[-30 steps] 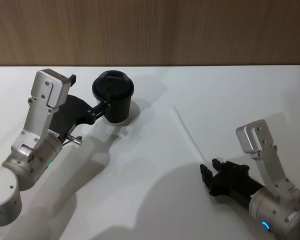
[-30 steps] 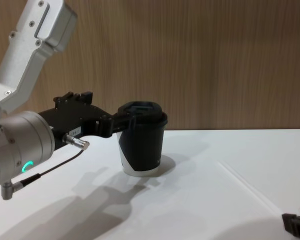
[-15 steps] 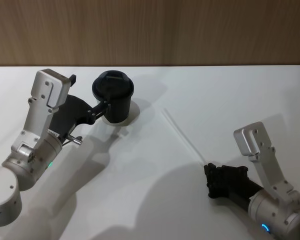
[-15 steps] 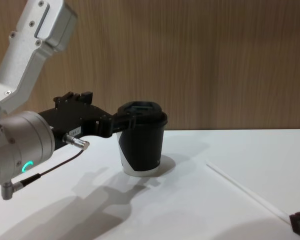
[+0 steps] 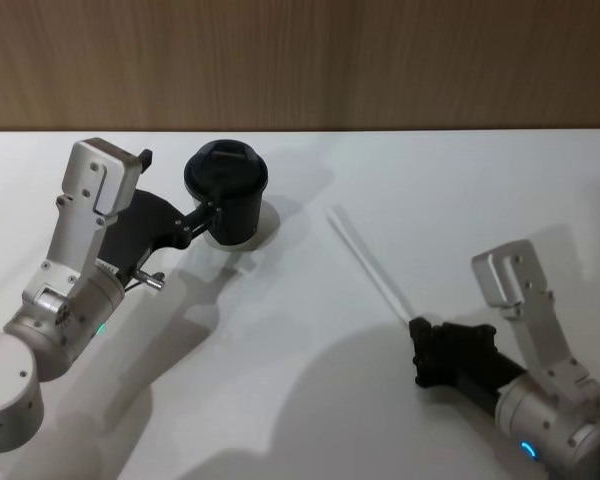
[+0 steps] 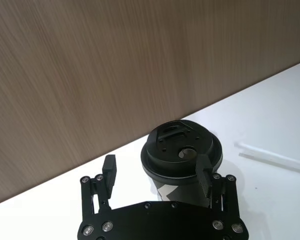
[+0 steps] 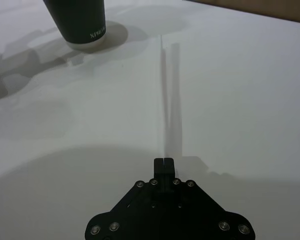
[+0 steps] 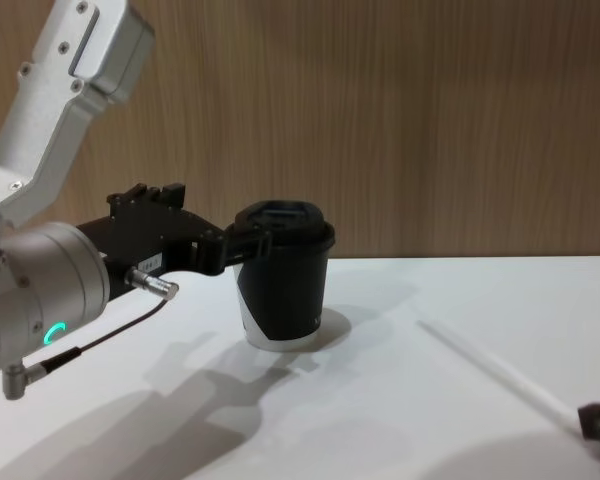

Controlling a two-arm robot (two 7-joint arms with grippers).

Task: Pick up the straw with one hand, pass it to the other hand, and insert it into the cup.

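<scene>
The black cup [image 5: 227, 180] with its domed lid stands upright at the back left of the white table [image 5: 280, 400]. My left gripper [image 5: 202, 215] is open beside it at lid height, one fingertip close against the cup's [image 6: 182, 150] side; contact cannot be told. In the chest view the left gripper [image 8: 245, 240] reaches the cup [image 8: 285, 290] from the left. The thin white straw [image 5: 370, 265] runs diagonally from mid-table toward my right gripper [image 5: 418, 335], which is shut on its near end. The right gripper [image 7: 163, 161] holds the straw [image 7: 163, 100] pointing toward the cup [image 7: 77, 20].
A wooden wall runs behind the table's back edge. A black cable [image 8: 100, 340] hangs from the left wrist. Bare white table lies between the cup and the straw and along the front.
The right gripper went from open to shut on the straw's near end. The straw's far end swung slightly left and the straw looks raised a little. The left arm and cup stayed still.
</scene>
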